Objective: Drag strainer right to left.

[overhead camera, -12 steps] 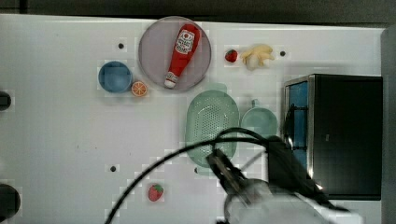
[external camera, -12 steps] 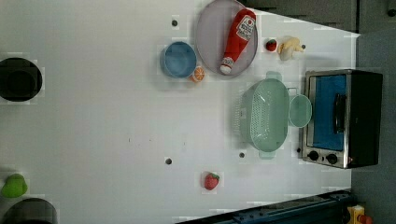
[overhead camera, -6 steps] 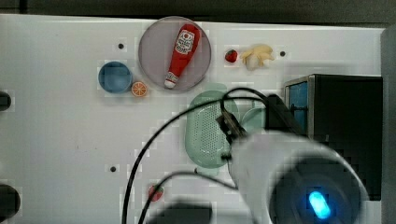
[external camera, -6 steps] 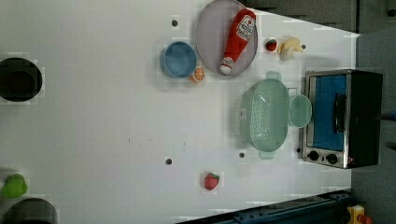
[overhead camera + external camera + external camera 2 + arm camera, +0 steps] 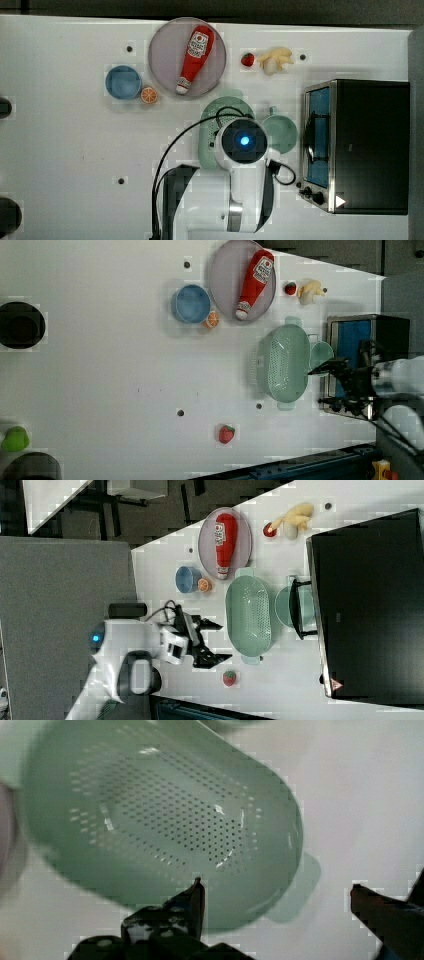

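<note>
The claw [image 5: 218,641] hangs over the white tabletop [image 5: 100,380] with its two black fingers spread wide apart and nothing between them. In the right view it sits just beside the strainer [image 5: 248,615], on the right view's left of it, its fingertips pointing toward the strainer's long rim without touching it. In the wrist view the strainer [image 5: 160,815] lies ahead of the claw [image 5: 277,895], one finger [image 5: 192,905] over the near rim and the other finger [image 5: 385,907] out beyond the small end tab, above bare tabletop. The strainer rests flat on the tabletop, open side up. On the far side of it from the claw sits a mint-green cup [image 5: 286,607], touching or almost touching the strainer, and past that a black toaster oven [image 5: 370,605]. Farther off are a grey plate [image 5: 210,542] carrying a ketchup bottle [image 5: 225,537], a blue bowl [image 5: 188,579] and an orange slice [image 5: 203,585]. A toy strawberry [image 5: 229,678] lies near the claw.
</note>
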